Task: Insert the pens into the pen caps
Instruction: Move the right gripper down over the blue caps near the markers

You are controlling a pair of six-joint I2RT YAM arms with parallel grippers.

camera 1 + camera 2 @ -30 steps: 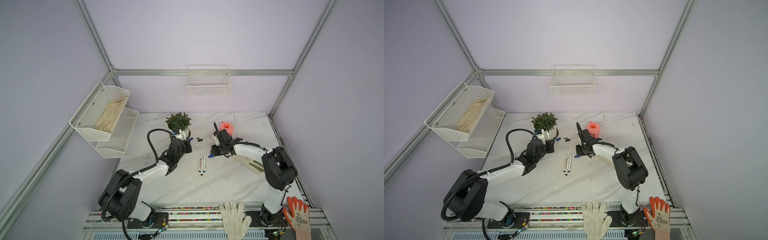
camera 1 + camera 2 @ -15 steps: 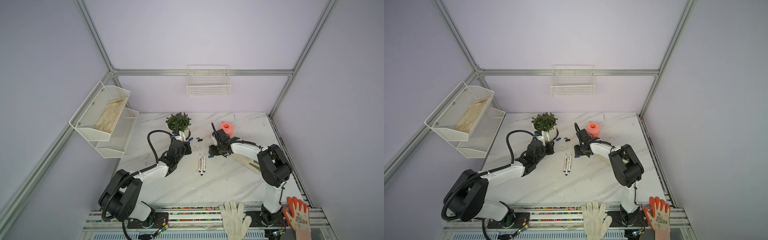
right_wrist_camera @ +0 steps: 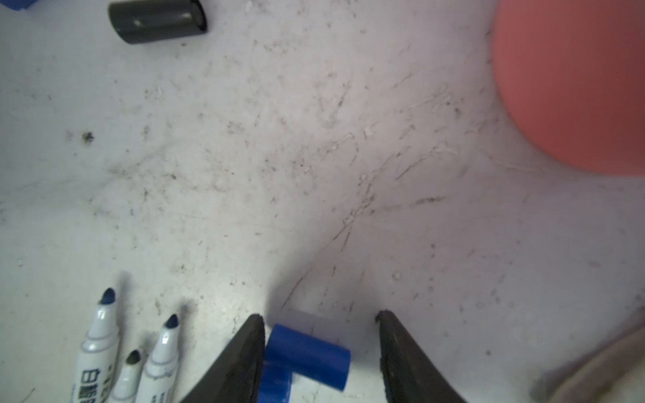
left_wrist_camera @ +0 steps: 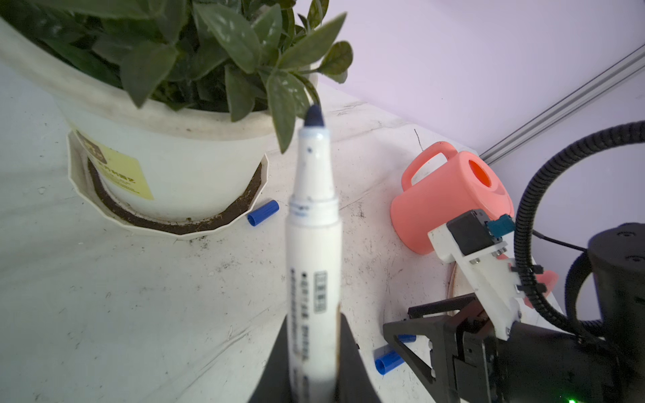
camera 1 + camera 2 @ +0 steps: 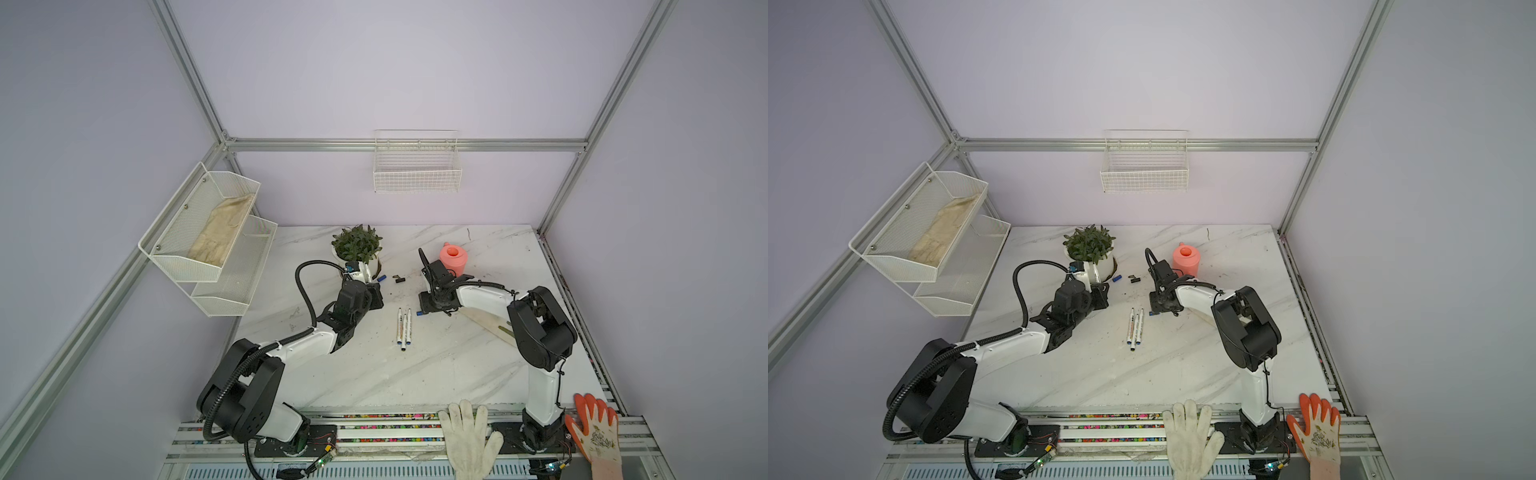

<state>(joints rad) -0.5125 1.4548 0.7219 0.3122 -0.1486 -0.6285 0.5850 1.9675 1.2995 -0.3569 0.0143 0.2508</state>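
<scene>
So you're on the cap-grab step: left pincer (image 4: 314,319) clamped on a pen (image 4: 314,244) mid-frame, right pincer (image 3: 319,314) spread apart around a blue cap (image 3: 307,359) lying on the table (image 3: 384,157) at lower centre, so next you'd probably close, lift, and line it up.

Both top views look down from high over the table's (image 5: 436,365) six-o'clock edge; wrist cameras sit close, both catching the pink can (image 4: 453,195).
</scene>
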